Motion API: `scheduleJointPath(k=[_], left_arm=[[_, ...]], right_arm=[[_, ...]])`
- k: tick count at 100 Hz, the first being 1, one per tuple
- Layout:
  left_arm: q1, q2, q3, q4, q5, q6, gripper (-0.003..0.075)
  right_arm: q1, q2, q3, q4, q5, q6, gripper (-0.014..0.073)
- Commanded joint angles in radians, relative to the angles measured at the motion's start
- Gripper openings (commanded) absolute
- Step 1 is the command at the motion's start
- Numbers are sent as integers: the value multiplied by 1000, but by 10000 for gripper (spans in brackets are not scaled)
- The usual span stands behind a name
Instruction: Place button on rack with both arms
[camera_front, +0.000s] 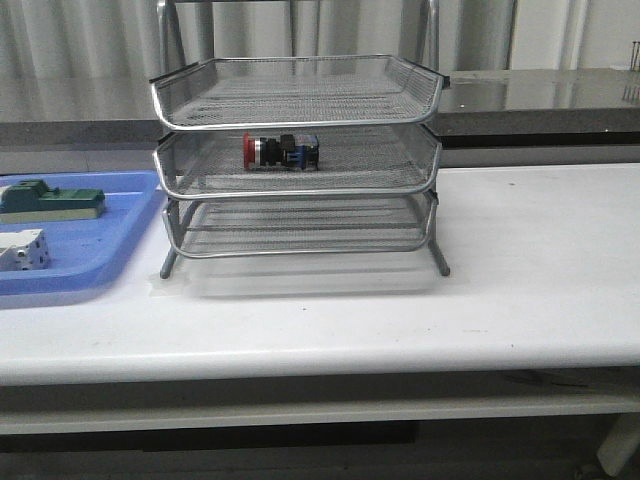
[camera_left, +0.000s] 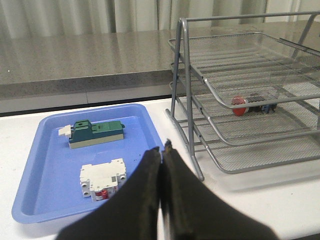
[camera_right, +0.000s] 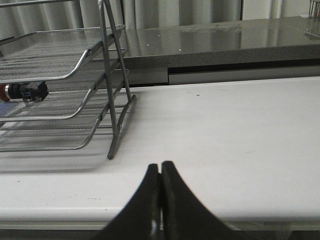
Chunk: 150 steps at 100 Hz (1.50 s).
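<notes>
I see the button (camera_front: 281, 151) lying on its side in the middle tier of the rack (camera_front: 297, 160), out of 3 tiers, with its red cap toward the blue tray (camera_front: 70, 275). It rests on the mesh, set back from the front rim of that tier, and nothing is touching it.

My left gripper (camera_left: 161, 150) is pressed closed with nothing between its fingers, and it hangs in front of the rack, above the near edge of the blue tray. My right gripper (camera_right: 160, 170) is also closed and empty, over the bare table (camera_front: 540, 260) on the other side of the rack, well apart from it.

I judge the placing is finished, so the step in hand is the retreat. The next move only needs both arms to stay away from the rack's legs.
</notes>
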Motion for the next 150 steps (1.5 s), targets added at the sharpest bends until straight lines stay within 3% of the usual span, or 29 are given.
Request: scheduleJointPath(k=[1,119,150], left_arm=[[1,8,-30,-15,-68,-7,-21],[1,6,-25,16,-76,-7,-21],[1,-90,59,370,-148,-366,-21]], right_arm=[[-6,-19,-20,-13,-87,2,-68],[-6,-19,-20,-13,-87,2,-68],[-6,-19,-20,-13,-87,2,-68]])
